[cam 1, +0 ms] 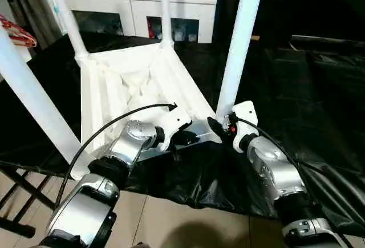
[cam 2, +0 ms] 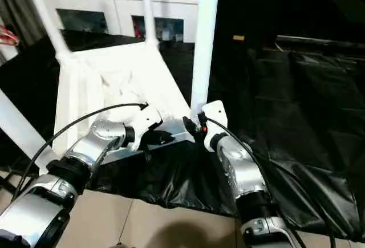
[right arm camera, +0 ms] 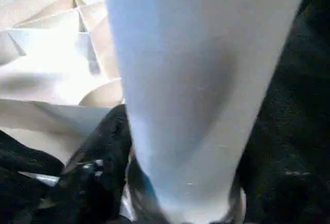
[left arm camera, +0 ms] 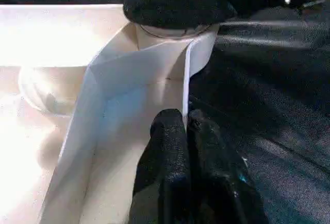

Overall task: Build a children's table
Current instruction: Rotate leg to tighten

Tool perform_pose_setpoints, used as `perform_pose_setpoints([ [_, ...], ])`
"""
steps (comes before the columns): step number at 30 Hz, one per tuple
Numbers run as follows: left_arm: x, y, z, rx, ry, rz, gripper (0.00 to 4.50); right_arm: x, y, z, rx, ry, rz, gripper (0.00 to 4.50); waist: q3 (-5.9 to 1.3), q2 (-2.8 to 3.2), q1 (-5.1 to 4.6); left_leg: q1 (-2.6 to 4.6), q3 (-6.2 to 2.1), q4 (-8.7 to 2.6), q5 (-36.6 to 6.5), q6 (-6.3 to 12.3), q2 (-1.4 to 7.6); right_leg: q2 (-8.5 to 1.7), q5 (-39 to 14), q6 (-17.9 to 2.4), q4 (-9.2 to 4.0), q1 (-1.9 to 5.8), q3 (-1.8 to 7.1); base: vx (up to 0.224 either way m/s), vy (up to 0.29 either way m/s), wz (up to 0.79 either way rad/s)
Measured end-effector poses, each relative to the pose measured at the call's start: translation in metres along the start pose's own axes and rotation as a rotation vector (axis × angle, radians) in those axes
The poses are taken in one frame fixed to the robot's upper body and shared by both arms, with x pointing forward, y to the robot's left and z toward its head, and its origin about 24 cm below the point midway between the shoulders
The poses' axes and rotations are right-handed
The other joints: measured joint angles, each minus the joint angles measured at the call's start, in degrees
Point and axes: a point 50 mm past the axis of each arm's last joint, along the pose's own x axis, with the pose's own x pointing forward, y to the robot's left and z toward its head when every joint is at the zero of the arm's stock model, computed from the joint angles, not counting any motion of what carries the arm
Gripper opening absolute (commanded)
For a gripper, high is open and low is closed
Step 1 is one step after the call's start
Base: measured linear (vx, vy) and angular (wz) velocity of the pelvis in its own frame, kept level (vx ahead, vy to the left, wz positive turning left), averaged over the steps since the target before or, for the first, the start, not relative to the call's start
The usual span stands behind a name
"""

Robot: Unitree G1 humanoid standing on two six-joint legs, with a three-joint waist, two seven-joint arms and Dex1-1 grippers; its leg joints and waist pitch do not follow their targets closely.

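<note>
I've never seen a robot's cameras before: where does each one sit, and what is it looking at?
Left eye view: on the head, looking down at the upturned table top, over both silver forearms.
Right eye view: beside it, same scene.
Left wrist view: along the left claw, pinched shut on the top's rim.
Right wrist view: close against the near-right leg, right claw at its base.
Shared: that corner.

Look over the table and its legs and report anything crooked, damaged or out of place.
Nothing stands out. The children's table lies upside down on the black sheet, all four legs up in the corner sockets. The left pincer is shut on the near rim; the right pincer is at the base of the near right leg.
</note>
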Motion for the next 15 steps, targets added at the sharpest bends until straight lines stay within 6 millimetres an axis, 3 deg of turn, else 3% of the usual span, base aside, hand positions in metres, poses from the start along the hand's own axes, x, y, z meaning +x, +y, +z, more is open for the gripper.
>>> perform_pose_setpoints([
  [4,-0.002,-0.001,-0.001,0.000,-0.011,-0.021,0.00,-0.004,-0.001,0.000,0.006,-0.011,0.044,3.61,0.01,-0.02,0.03,0.02,0.02,0.00,0.0,0.00,0.01,0.00,0.1,-0.2,0.05,0.02,0.01,0.000,0.000,0.00],
  [11,-0.013,-0.005,-0.003,0.042,-0.039,-0.121,0.00,-0.023,-0.013,0.001,-0.076,0.015,0.262,3.61,-0.06,0.05,0.61,0.04,0.20,-0.03,0.0,-0.01,0.14,0.06,1.2,-0.5,0.52,-0.01,0.00,0.031,-0.010,0.02],
  [15,-0.024,-0.006,-0.005,0.050,-0.051,-0.202,0.00,-0.033,-0.014,0.006,-0.129,0.033,0.422,3.61,-0.08,0.15,1.57,-0.35,0.21,0.07,0.1,0.07,0.31,0.22,0.6,-0.5,0.99,-0.44,-0.13,0.051,-0.009,0.00],
])
